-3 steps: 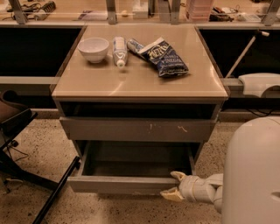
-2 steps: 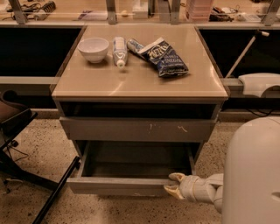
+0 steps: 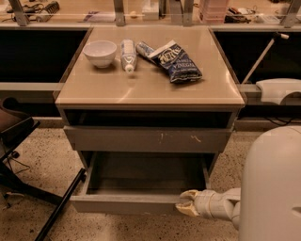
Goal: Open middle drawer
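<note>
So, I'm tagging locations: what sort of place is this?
Likely an office break area: bowl and chip bag on a drawer cabinet, cluttered counter behind. The claw is by the open middle drawer.

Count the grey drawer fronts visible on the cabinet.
2: a scratched front above, and the pulled-out middle drawer below it, with the gripper at its right end.

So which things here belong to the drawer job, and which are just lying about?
Job: middle drawer, pulled out; tool at its front's right end.
Lying about: bowl, white bottle, blue bag, all on the cabinet top.
</note>
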